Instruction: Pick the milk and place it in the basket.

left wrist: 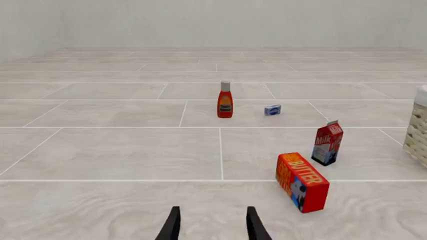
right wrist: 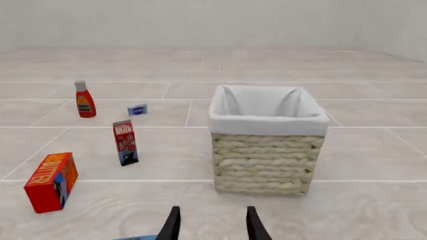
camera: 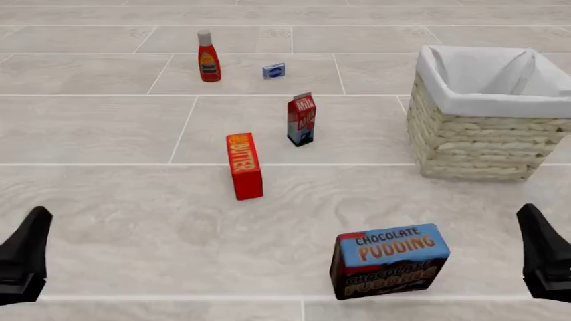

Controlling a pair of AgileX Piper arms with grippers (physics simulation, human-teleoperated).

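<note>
Two claws idle, both parted and empty: left claw (camera: 24, 257) near edge, right claw (camera: 544, 254) opposite. Between them, left to right: butter (camera: 243, 166), milk (camera: 301, 120) upright mid-counter, well apart from basket (camera: 482, 144) at right.

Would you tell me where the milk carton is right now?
In the front view, the milk stands upright mid-table, just beyond the butter box and left of the basket.
</note>
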